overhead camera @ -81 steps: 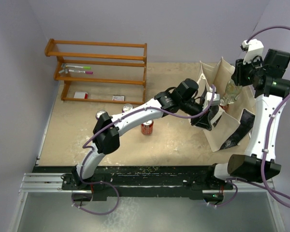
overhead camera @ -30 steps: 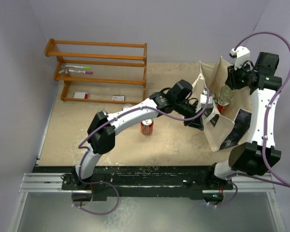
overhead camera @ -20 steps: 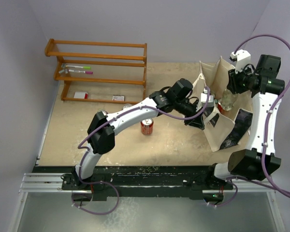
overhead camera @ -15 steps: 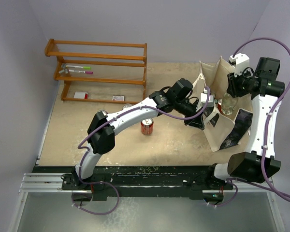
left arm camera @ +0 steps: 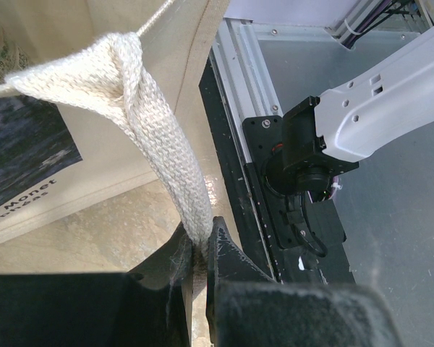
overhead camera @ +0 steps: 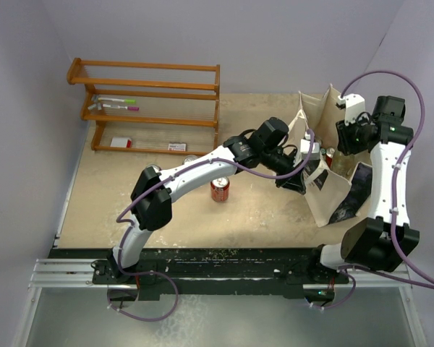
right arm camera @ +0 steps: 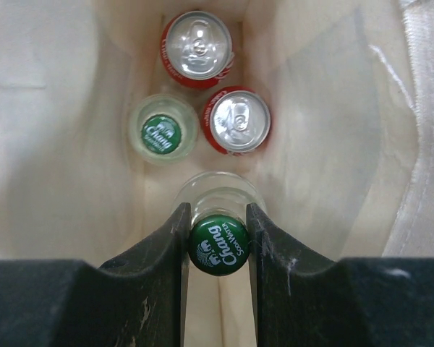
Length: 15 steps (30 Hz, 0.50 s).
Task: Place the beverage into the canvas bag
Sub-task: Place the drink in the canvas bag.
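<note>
I find left gripper [left arm camera: 199, 249] pinched tight on the bag handle [left arm camera: 159, 144] | right gripper [right arm camera: 217, 217] partly open, clamped on the neck of the green-capped bottle [right arm camera: 218, 248] | that bottle is being lowered inside the canvas bag [right arm camera: 50, 144], near two red cans [right arm camera: 239, 121] and a second bottle [right arm camera: 162, 134]

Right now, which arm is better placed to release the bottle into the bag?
Right: its end effector holds the green-capped bottle inside the canvas bag; the left end effector is pinching the bag's handle.
</note>
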Each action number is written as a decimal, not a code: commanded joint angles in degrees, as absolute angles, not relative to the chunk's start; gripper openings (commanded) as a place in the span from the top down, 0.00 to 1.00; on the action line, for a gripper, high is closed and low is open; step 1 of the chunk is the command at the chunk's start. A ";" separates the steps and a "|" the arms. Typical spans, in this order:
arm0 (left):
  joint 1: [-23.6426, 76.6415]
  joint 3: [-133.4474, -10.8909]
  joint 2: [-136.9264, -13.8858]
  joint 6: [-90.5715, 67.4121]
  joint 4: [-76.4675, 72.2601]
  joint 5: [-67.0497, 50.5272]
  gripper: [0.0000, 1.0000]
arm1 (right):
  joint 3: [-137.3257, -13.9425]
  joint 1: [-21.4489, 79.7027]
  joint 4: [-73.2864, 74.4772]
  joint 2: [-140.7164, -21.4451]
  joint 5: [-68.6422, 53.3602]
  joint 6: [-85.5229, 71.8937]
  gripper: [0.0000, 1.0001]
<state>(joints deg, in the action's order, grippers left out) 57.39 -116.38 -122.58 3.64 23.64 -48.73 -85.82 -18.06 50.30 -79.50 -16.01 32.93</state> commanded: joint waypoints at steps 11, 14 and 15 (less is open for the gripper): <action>57.67 -118.60 -121.44 3.16 23.34 -50.74 1.00 | -80.03 -18.37 29.13 -78.57 -13.24 31.83 1.00; 57.73 -118.55 -121.35 3.21 23.31 -50.75 1.00 | -78.82 -18.37 27.36 -78.25 -13.50 31.47 1.00; 57.70 -118.50 -121.32 3.26 23.29 -50.73 1.00 | -78.37 -18.36 27.13 -78.17 -13.75 31.39 1.00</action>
